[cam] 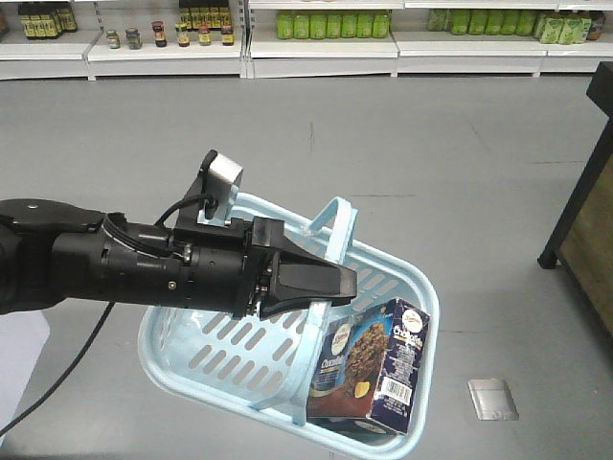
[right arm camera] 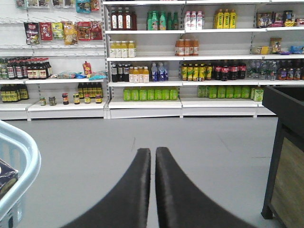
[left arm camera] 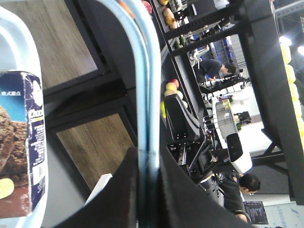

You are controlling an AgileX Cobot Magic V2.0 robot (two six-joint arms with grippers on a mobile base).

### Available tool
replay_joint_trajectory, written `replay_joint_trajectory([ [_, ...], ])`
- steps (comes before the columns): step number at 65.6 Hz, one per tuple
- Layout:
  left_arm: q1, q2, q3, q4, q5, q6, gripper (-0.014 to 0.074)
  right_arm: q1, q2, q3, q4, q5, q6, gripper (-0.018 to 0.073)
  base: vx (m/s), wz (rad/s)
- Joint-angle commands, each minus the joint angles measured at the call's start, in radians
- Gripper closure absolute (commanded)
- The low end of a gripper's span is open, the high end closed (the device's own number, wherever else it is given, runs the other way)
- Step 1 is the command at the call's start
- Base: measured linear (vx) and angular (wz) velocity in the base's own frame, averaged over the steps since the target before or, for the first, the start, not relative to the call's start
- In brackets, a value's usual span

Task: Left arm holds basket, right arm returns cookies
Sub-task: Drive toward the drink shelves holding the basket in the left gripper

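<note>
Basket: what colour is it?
The basket is light blue, clearest in the front view.

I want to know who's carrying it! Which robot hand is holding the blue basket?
The left gripper: it pinches the handle of the basket. The right gripper is shut with nothing in it.

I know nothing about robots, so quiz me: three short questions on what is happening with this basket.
1. True or false: the dark navy cardboard cookie box is inside the light blue plastic basket.
2. The left pincer is shut on: A) the basket's flat handle; B) the cookie box; C) nothing.
3. Fill in: the right pincer is shut and holds ____.

Key: 1 true; 2 A; 3 nothing.
</note>
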Motion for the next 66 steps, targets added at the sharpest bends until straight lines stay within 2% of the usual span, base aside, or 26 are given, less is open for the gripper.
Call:
replay_joint_trajectory([
  [1,-0.006,-0.045,-0.029,-0.124,0.051,0.015,0.06,0.001,-0.012,0.018,-0.002,-0.075,-0.007,0.0566,0.42,0.01],
  [66,-0.006,-0.045,-0.029,-0.125,0.048,0.015,0.06,0.001,-0.012,0.018,-0.002,-0.075,-0.007,0.0566,0.43,0.01],
])
